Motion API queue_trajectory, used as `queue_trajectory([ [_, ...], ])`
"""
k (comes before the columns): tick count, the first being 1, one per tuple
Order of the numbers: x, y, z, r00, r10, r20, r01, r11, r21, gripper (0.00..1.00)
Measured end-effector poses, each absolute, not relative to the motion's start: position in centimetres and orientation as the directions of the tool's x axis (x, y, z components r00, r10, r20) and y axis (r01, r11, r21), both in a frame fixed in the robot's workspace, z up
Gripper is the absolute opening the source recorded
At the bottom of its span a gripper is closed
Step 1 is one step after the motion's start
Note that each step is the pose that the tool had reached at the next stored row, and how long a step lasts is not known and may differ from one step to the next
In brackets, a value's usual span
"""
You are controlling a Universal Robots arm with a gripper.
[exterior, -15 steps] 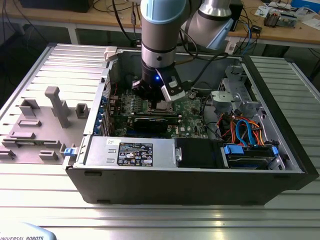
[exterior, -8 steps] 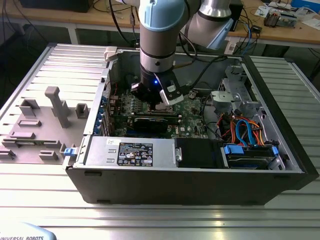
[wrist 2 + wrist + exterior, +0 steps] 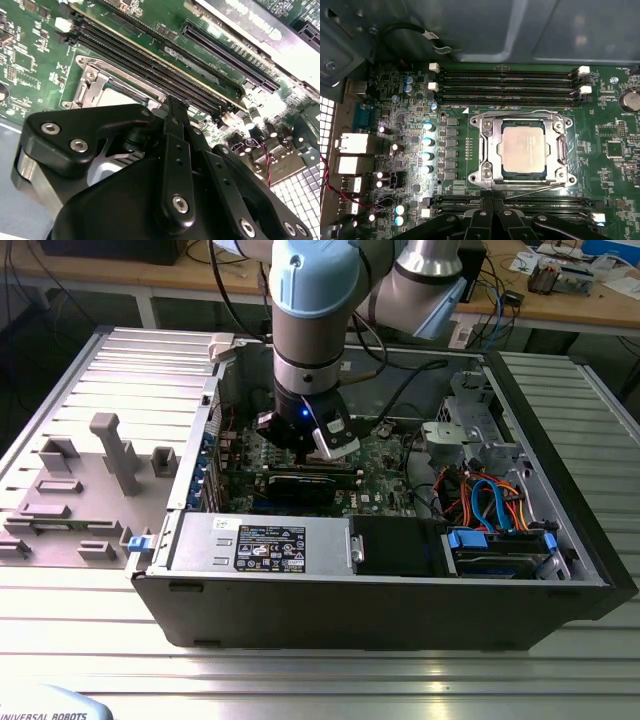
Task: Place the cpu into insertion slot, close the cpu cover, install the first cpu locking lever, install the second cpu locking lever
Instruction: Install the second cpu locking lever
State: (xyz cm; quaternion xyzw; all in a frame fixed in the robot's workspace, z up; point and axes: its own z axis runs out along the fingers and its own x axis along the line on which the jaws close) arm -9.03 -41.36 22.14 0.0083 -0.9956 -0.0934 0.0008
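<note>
In the exterior view the pincer (image 3: 325, 445) hangs low inside the open computer case (image 3: 350, 610), just above the green motherboard (image 3: 385, 465), with the black graphics card (image 3: 300, 483) just beside it on the near side. In the second wrist view the pincer (image 3: 176, 102) has its 2 fingers (image 3: 175, 150) pressed together with nothing seen between them, and the insertion slot (image 3: 92, 80) lies just beyond and to one side of the tips, its silver rim bright. In the first wrist view the pincer (image 3: 493, 201) sits right at the edge of the slot, and the cpu (image 3: 522, 146) is seated there ahead of the tips: a flat, dull silver-grey square, level and square to its surround. The cpu cover (image 3: 489, 150) lies flat over it as a shiny frame with the chip showing through its cut-out. A thin wire locking lever (image 3: 530, 187) runs along the side nearest the tips, slightly slanted, so I judge it not fully latched. The step in hand seems to be this lever: press on the wire only, sweep it steadily under its hook, and stay off the memory slots (image 3: 510, 75) and the chip.
</note>
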Motion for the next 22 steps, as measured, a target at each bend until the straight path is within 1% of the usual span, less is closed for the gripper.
queue_trajectory([
  [10,-9.6,-41.7,21.2,-1.0,-0.017,0.0,-0.016,0.977,0.213,0.11],
  [13,-9.9,-41.7,20.8,-1.0,-0.017,-0.001,-0.017,0.972,0.233,0.11],
  [20,-10.4,-41.7,20.1,-1.0,-0.017,-0.001,-0.016,0.969,0.247,0.11],
  [22,-10.4,-41.4,19.6,-1.0,-0.017,-0.001,-0.016,0.965,0.263,0.11],
])
